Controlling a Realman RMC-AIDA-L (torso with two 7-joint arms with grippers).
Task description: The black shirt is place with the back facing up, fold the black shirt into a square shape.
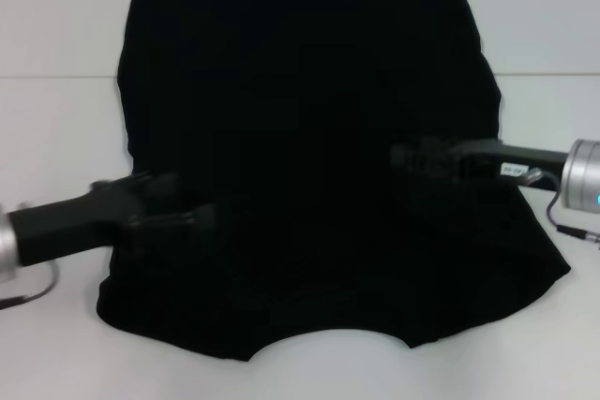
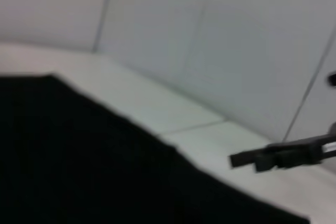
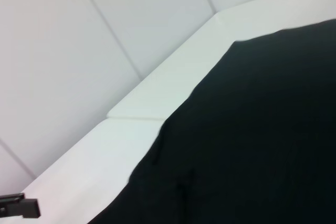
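Observation:
The black shirt (image 1: pixel 309 138) lies spread on the white table (image 1: pixel 56 138), plain side up, with its curved neckline at the near edge. Its sides lie spread out, giving a tall, roughly rectangular shape. My left gripper (image 1: pixel 192 211) reaches in over the shirt's near left part. My right gripper (image 1: pixel 411 158) hovers over the shirt's right side, a little farther from me. Black fingers against black cloth hide how each one stands. The left wrist view shows the shirt (image 2: pixel 79 161) and the right gripper (image 2: pixel 252 158) far off. In the right wrist view the shirt (image 3: pixel 252 129) fills the frame's lower right.
The white table shows bare strips left and right of the shirt and in front of the neckline (image 1: pixel 328 367). A pale panelled wall (image 2: pixel 210 35) rises behind the table's far edge. A cable (image 1: pixel 572 229) hangs by my right wrist.

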